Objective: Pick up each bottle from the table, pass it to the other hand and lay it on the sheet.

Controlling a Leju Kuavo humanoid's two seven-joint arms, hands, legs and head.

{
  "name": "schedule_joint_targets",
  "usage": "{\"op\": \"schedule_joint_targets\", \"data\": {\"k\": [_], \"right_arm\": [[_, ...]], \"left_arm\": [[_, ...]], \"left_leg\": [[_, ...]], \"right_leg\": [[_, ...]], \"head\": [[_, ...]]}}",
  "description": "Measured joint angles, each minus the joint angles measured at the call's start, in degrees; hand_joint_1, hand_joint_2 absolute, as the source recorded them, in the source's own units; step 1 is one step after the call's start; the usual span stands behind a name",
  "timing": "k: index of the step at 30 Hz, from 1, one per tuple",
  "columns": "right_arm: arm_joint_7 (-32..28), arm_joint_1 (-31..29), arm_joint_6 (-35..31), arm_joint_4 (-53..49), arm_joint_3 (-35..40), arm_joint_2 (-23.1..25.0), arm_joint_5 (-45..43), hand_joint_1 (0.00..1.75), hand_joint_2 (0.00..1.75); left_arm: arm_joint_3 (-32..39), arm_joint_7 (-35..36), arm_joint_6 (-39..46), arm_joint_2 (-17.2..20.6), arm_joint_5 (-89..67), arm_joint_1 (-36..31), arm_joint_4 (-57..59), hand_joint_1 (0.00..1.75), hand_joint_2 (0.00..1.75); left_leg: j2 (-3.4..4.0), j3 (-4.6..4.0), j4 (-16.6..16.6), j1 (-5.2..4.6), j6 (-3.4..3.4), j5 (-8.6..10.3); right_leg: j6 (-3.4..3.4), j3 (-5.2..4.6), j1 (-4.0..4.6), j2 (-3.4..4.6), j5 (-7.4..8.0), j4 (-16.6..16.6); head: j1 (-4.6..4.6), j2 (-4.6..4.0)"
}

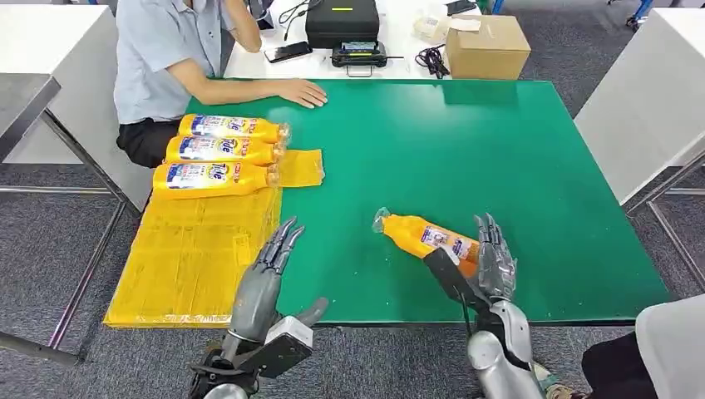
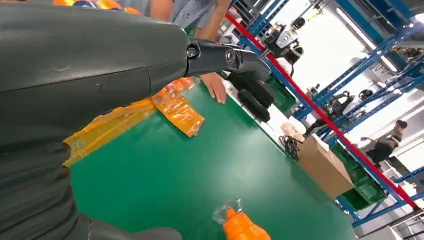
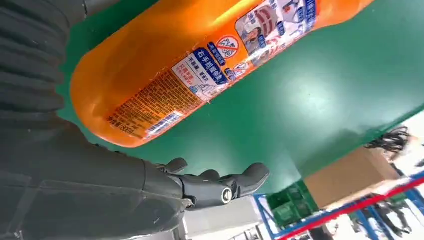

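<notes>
A: Orange bottle [image 1: 424, 238]?
B: Lying on the green table [image 1: 465, 150], cap toward the yellow sheet [image 1: 191, 249]; base just beside the right robot hand [image 1: 494, 258].
A: Gripped?
B: No. Fingers straight, apart, alongside the base, holding nothing.
A: Left robot hand [image 1: 270, 270]?
B: Released, over the sheet's edge. Three bottles [image 1: 218, 152] lie there.

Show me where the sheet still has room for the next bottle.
The yellow sheet is bare on its near half, between the three laid bottles and the table's front edge, beside the left hand. The far end is crowded. The green table is open right of the sheet.
</notes>
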Motion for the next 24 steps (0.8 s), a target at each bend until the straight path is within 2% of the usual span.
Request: {"op": "schedule_joint_targets", "data": {"k": [4,10,24], "right_arm": [[0.44,-0.57,0.26,1.16,-0.2,-0.07,0.18,0.0,1.75],[3.48,-3.23,5.27,4.77,-0.2,-1.18,0.48,0.0,1.75],[5.05,-7.13,7.85,9.55,-0.15,-2.51,0.74,0.0,1.75]], "left_arm": [[-0.17,0.0,0.0,0.0,0.18,-0.41,0.52,0.0,1.75],[-0.7,0.0,-1.11,0.0,1.66,-1.58,1.51,0.0,1.75],[-1.09,0.0,-1.66,0.0,2.36,-3.25,3.19,0.0,1.75]], "left_leg": [[0.0,0.0,0.0,0.0,0.0,0.0],[0.0,0.02,0.0,-0.01,0.0,0.0],[0.03,0.09,0.01,0.0,0.01,0.01]], "right_leg": [[0.0,0.0,0.0,0.0,0.0,0.0],[0.01,0.02,-0.01,0.0,0.01,0.0],[0.01,0.08,0.0,0.01,0.02,0.0]], "head": [[0.0,0.0],[0.0,0.0],[0.02,0.0]]}}
